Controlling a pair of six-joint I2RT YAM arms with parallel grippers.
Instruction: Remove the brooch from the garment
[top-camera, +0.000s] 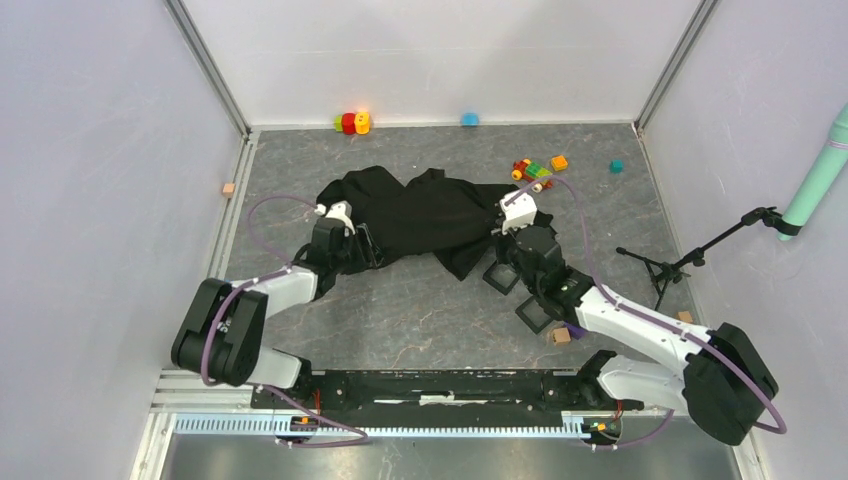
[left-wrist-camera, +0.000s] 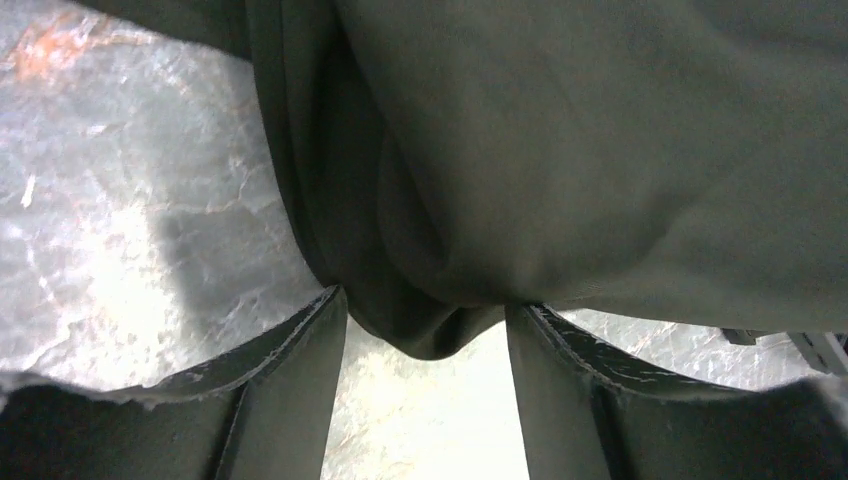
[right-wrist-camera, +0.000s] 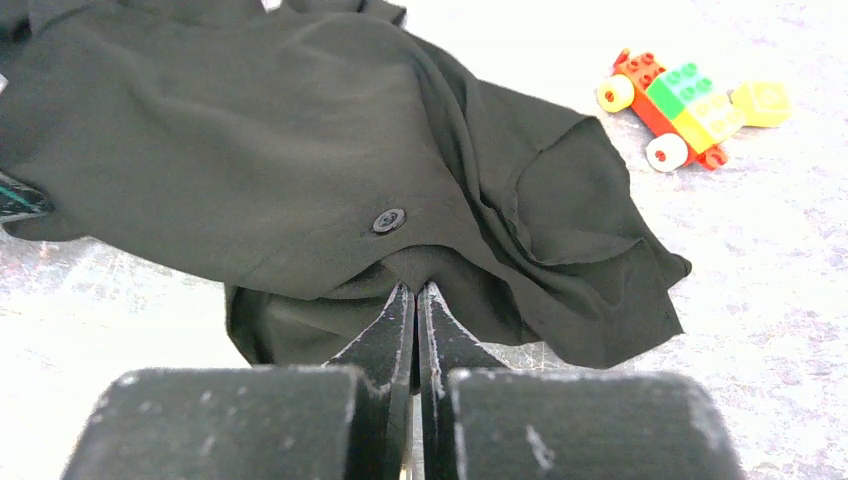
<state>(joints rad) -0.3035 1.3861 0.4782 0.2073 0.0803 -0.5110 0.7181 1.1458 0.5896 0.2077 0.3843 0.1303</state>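
A brick car (right-wrist-camera: 690, 105), black frames (top-camera: 500, 277) and tripod (top-camera: 665, 268) sit on the table (top-camera: 420, 310).

**A walled robot test cell in a lab**

You are working in a lab-style test booth, not a home or shop. Plain white panels (top-camera: 100, 150) held in aluminium posts (top-camera: 210, 70) close off the space beyond and to both sides of your right claw (right-wrist-camera: 415, 292). Under it lies a grey stone-patterned tabletop (top-camera: 420, 310). A small black tripod stand (top-camera: 665, 268) sits to its right, toy bricks (top-camera: 535, 170) just past it, and a slotted metal rail (top-camera: 400, 425) well behind it.
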